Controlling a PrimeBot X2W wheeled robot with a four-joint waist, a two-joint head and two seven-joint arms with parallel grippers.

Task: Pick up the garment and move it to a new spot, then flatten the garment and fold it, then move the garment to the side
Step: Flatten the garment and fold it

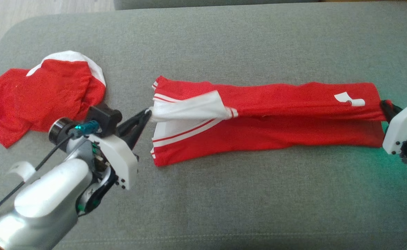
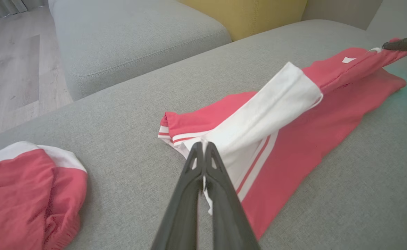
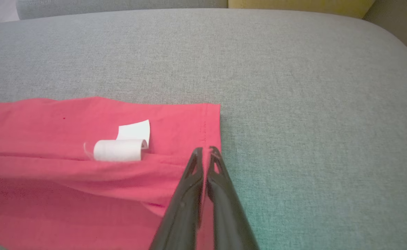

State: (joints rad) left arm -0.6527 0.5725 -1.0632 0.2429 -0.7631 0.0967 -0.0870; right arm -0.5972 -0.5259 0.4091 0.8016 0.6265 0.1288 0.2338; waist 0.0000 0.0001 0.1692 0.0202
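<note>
A red garment (image 1: 276, 118) with white stripes and a white sleeve lies stretched lengthwise across the grey sofa cushion (image 1: 224, 201). My left gripper (image 1: 149, 113) is shut on the white sleeve end (image 2: 259, 114) at the garment's left, lifting that layer slightly. In the left wrist view my left gripper (image 2: 203, 147) pinches white cloth. My right gripper (image 1: 384, 104) is shut on the red hem at the garment's right end. The right wrist view has my right gripper (image 3: 206, 151) clamped over the hem edge of the garment (image 3: 68, 180), beside a curled white label (image 3: 122, 146).
A second red and white garment (image 1: 36, 97) lies crumpled at the cushion's left end. Another grey cushion (image 2: 134, 38) and a yellow one (image 2: 259, 14) stand behind. Wooden floor (image 2: 9, 69) lies beyond the left edge. Bare cushion stretches in front of the garment.
</note>
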